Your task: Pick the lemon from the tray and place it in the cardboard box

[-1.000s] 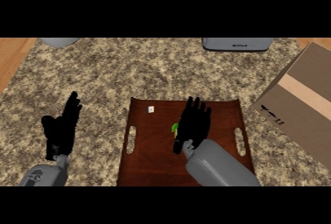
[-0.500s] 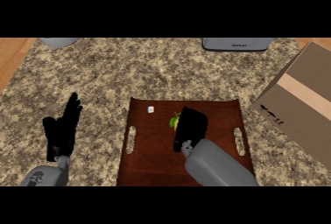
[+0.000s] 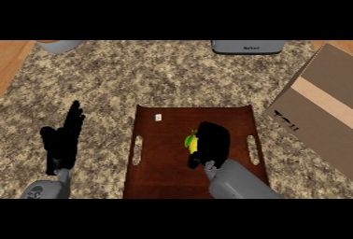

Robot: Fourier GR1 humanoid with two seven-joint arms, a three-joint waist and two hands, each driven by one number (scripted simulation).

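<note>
A yellow lemon point(image 3: 192, 144) with a green tip lies near the middle of the brown wooden tray point(image 3: 165, 172). My right hand point(image 3: 212, 144) is over the tray with its fingers curled round the lemon's right side, hiding most of it. The cardboard box point(image 3: 318, 109) stands to the right of the tray, tilted, with a tape strip across it. My left hand point(image 3: 63, 142) rests open, fingers up, on the counter left of the tray.
A small white object point(image 3: 158, 117) lies at the tray's far left corner. A grey appliance point(image 3: 248, 46) sits at the back edge, and a grey round container point(image 3: 59, 45) at the back left. The counter top is speckled stone.
My right hand's fingers went from straight and raised over the tray to curled down round the lemon. The left hand stayed where it was.
</note>
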